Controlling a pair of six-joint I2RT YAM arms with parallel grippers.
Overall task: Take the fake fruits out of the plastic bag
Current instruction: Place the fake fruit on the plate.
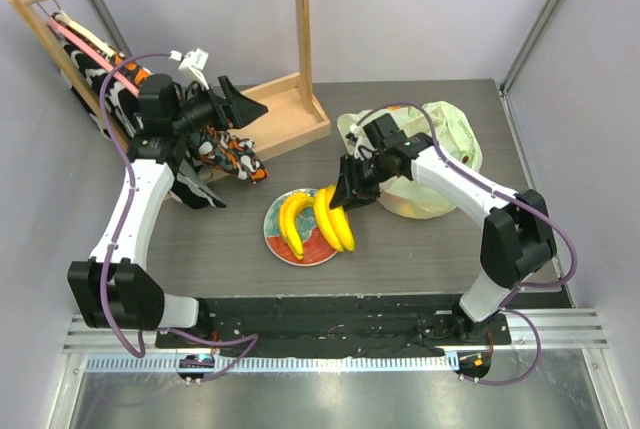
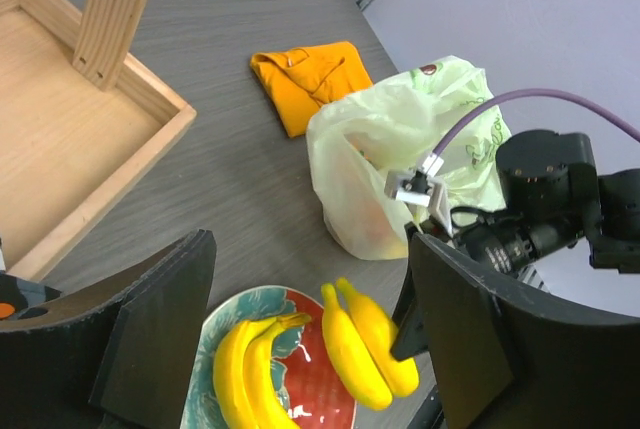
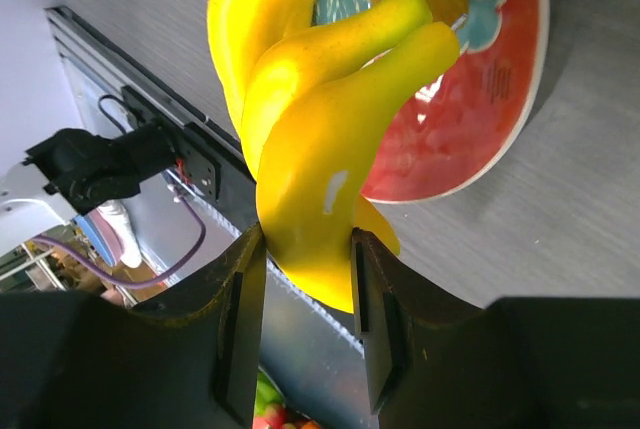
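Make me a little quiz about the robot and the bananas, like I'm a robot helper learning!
1. True or false: the right gripper is shut on a bunch of bananas.
2. What lies on the plate? A) another banana bunch B) a folded cloth C) a spoon
3. Fill in the gap: the left gripper holds nothing and is ____ (open or shut).

Key: 1 true. 2 A. 3 open.
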